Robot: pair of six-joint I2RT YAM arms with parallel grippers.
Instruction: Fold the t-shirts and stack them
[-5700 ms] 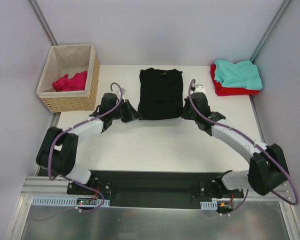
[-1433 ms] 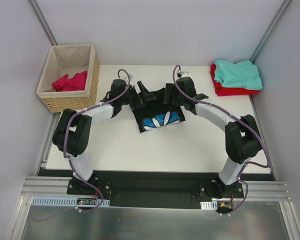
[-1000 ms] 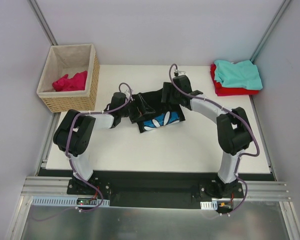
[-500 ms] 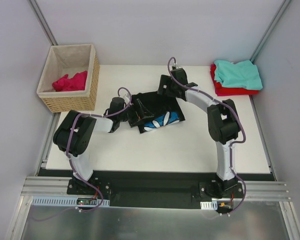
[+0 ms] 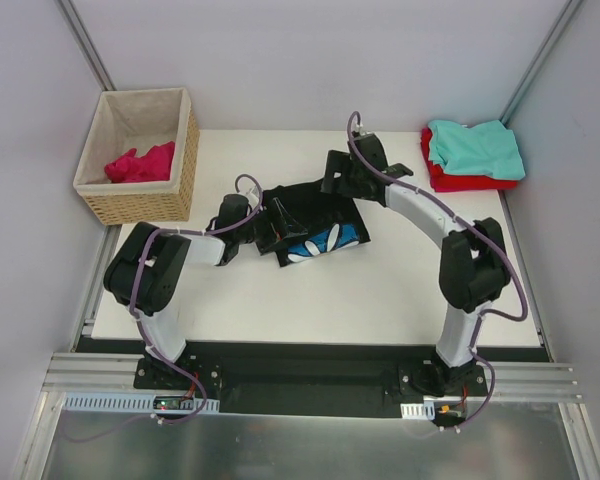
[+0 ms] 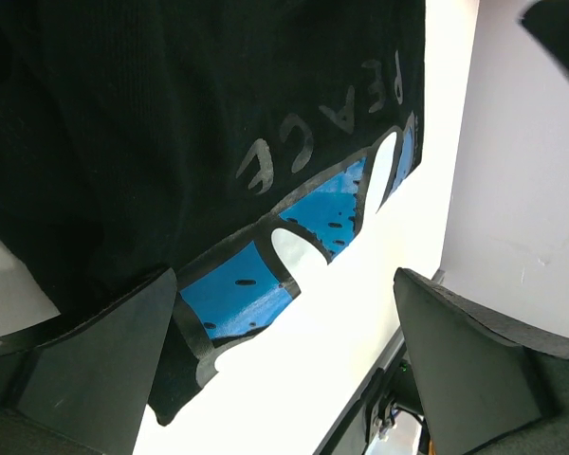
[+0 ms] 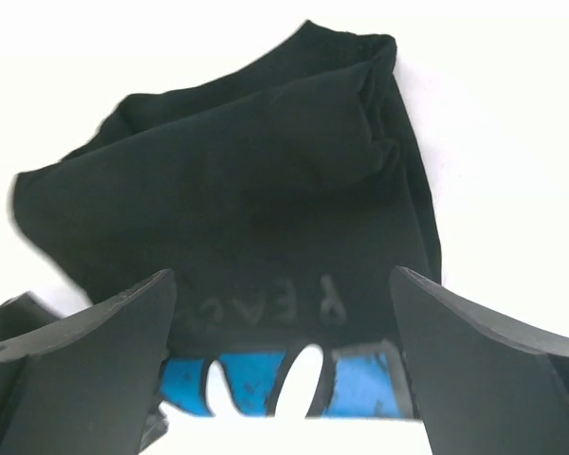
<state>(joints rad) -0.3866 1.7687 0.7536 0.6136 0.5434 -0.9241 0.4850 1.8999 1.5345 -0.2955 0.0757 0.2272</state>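
- Right arm (image 5: 420,205) has swung its elbow outward; left arm (image 5: 195,243) stays put.
- Left gripper (image 5: 275,216) and right gripper (image 5: 333,178) are spread wide, holding nothing.
- Folded black t-shirt (image 5: 318,218) lies between them.

From my screen I see a white table (image 5: 330,295) with a smooth, flat top. At its far left corner stands a woven basket (image 5: 145,205), square, upright, with a beige lining folded over the rim. Pale grey walls (image 5: 310,60) close the space behind and at both sides. Two slanted metal posts (image 5: 85,45) run up in the back corners. Along the near edge lies a metal rail (image 5: 90,375), and below it a shiny metal sheet (image 5: 280,445).
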